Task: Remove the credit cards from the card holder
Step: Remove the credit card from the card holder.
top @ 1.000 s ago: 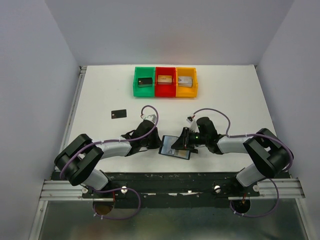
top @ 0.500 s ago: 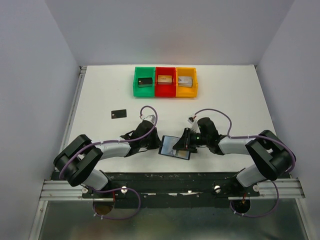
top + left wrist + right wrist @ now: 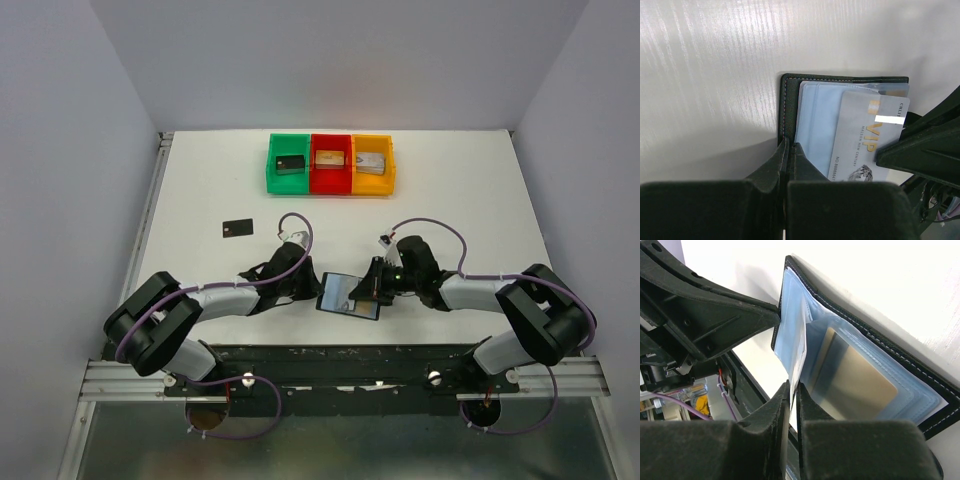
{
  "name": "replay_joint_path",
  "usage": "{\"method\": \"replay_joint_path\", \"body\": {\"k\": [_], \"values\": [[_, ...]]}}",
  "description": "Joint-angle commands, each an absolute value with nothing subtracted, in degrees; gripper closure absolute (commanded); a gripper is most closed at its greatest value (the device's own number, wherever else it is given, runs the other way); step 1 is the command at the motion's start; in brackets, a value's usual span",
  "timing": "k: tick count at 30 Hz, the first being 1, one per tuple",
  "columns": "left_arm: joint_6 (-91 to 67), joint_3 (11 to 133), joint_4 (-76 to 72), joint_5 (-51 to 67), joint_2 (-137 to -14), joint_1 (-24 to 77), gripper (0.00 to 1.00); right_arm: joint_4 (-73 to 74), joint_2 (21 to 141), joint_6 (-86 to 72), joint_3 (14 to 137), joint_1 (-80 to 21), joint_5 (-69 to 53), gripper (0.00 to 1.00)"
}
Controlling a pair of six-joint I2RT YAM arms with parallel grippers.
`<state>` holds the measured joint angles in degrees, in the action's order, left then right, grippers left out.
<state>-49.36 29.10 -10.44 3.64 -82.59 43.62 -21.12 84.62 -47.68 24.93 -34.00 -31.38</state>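
The card holder [image 3: 350,296] lies open near the front edge, blue-grey inside, black rim [image 3: 790,100]. My left gripper [image 3: 312,290] is shut on its left edge [image 3: 788,145]. My right gripper [image 3: 364,289] is shut on a silver-grey credit card [image 3: 867,140] marked VIP, which sticks partway out of a pocket; I see it edge-on in the right wrist view [image 3: 800,350], between my right gripper's jaws [image 3: 793,387]. A tan-gold card [image 3: 855,377] sits inside a clear pocket. A black card [image 3: 237,228] lies loose on the table to the left.
Green [image 3: 289,165], red [image 3: 331,163] and yellow [image 3: 373,163] bins stand in a row at the back, each holding a block. The two grippers almost touch over the card holder. The table's front edge and mounting rail are just below.
My right arm has drawn slightly back to the right with the silver-grey card. The left arm and the card holder have hardly moved.
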Motion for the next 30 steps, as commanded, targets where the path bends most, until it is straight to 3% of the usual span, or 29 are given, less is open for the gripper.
{"method": "replay_joint_path", "body": {"k": [1,8,30], "values": [[-48.60,26.28,-2.11,1.58,-82.97,43.42,1.00,-20.65,83.50,-46.67,24.43,-33.49,-30.59,0.86],[-48.87,25.75,-2.11,1.58,-82.18,43.42,1.00,-20.22,83.41,-46.84,24.35,-33.49,-30.59,0.99],[-47.46,27.77,-0.17,1.32,-77.88,43.42,1.00,-3.70,74.98,-41.93,26.80,-31.29,-28.04,1.00]]}}
